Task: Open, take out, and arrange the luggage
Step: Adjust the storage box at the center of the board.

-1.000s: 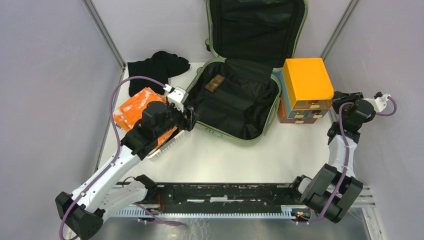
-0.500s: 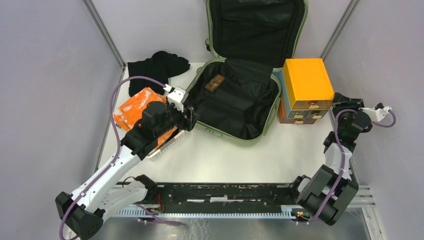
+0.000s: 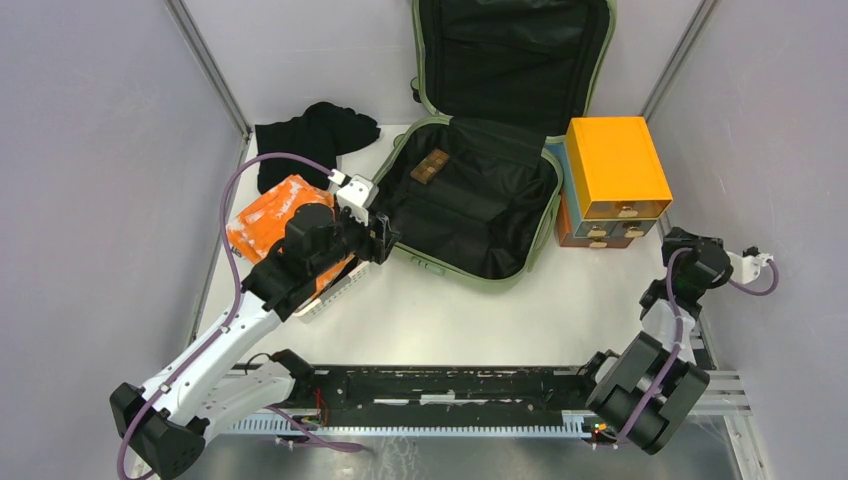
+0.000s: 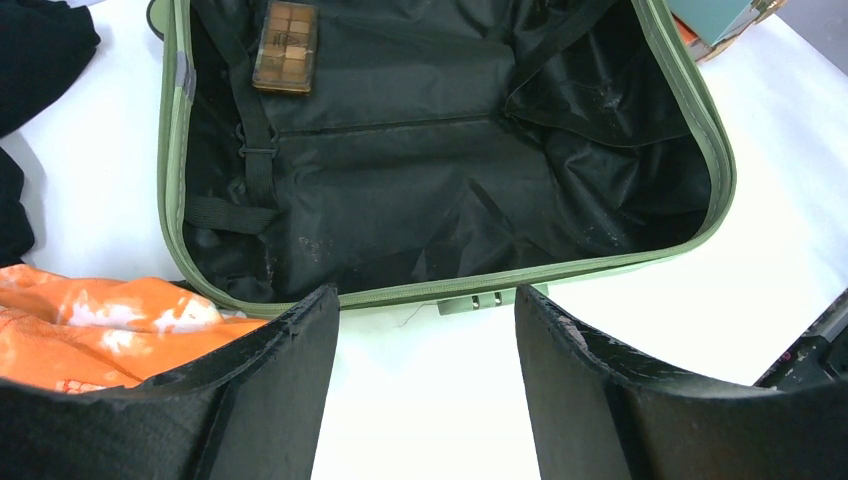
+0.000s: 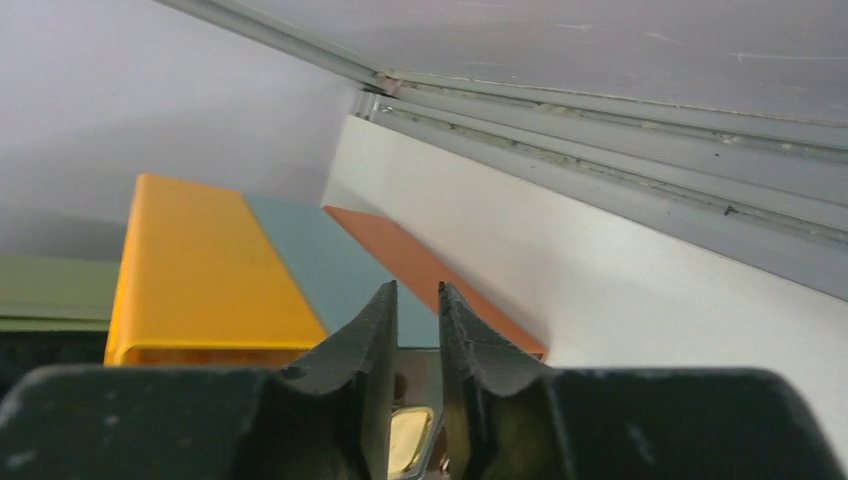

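Observation:
The luggage (image 3: pixel 440 268) lies open on the white table, its sage-green lid propped against the back wall and its black lining showing. A small brown segmented case (image 3: pixel 430 166) rests inside near the hinge, the same case (image 4: pixel 285 45) showing in the left wrist view. My left gripper (image 3: pixel 385 240) hovers open just outside the suitcase's front-left rim (image 4: pixel 560 272), with only bare table between its fingers (image 4: pixel 290 380). My right gripper (image 3: pixel 680 238) is at the far right, just in front of the drawer box. Its jaws (image 5: pixel 417 288) stand a narrow gap apart and hold nothing.
An orange and light-blue drawer box (image 3: pixel 615 165) stands against the suitcase's right side; its gold handle (image 5: pixel 410 440) shows behind my right fingers. A black garment (image 3: pixel 310 135) lies back left. Orange cloth (image 3: pixel 270 215) fills a white basket (image 3: pixel 335 290) under my left arm. Grey walls close both sides.
My right arm has drawn back toward the near edge, away from the drawer box, and its jaws have narrowed. The left arm and the suitcase have not moved.

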Controlling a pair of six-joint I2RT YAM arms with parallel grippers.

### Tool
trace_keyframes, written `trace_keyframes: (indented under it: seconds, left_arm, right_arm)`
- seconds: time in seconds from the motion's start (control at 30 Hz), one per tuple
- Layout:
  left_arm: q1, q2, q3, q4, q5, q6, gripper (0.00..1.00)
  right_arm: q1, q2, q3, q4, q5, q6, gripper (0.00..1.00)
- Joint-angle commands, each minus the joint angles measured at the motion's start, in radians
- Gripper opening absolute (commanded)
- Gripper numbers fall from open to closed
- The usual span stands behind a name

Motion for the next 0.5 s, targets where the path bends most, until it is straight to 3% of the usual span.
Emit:
trace_keyframes:
  seconds: [0.0, 0.47]
  left_arm:
    - [-0.009, -0.02, 0.0, 0.037, -0.002, 0.022, 0.71]
    - [-0.009, -0.005, 0.0, 0.034, -0.004, 0.026, 0.71]
  right_arm:
    - [-0.004, 0.103, 0.106, -0.019, 0.015, -0.079, 0.24]
    - [0.047, 0.374, 0.164, 0.176, -0.307, -0.241, 0.21]
